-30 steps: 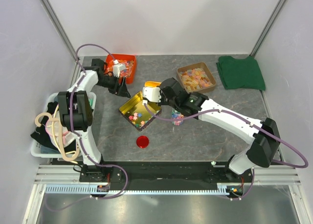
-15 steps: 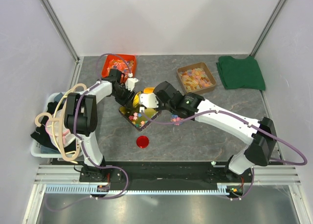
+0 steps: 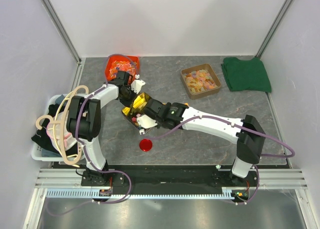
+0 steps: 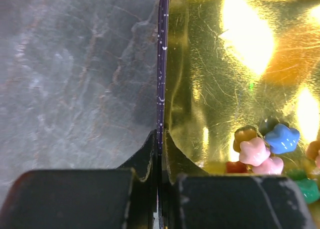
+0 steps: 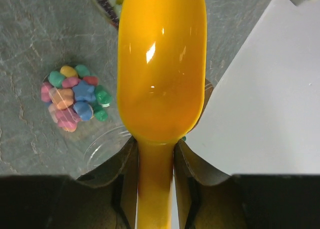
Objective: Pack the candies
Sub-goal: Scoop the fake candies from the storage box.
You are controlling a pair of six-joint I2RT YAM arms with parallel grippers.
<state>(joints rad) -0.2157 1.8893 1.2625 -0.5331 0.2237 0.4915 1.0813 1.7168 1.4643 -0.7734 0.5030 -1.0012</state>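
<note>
My left gripper (image 4: 160,138) is shut on the thin dark side wall of the gold tin (image 4: 210,74). Some candies (image 4: 267,144), pink, blue and orange, lie on the tin's shiny floor to the right of the jaws. From above, the left gripper (image 3: 133,91) is at the middle of the tin's (image 3: 138,102) back left side. My right gripper (image 5: 156,141) is shut on the handle of an orange scoop (image 5: 161,64), whose bowl looks empty. A small heap of candies (image 5: 72,98) sits in a clear cup on the table, left of the scoop. The right gripper (image 3: 148,115) hangs over the tin.
A red round lid (image 3: 145,144) lies near the front. An orange-red tray (image 3: 121,66) stands at the back left and a brown tray (image 3: 200,80) of gummies at the back right, beside a green cloth (image 3: 246,74). A white basket (image 3: 46,134) with hangers is at the left.
My left gripper came down to the tin and shut on its wall. The right arm moved a little toward the front with the scoop, over the tin.
</note>
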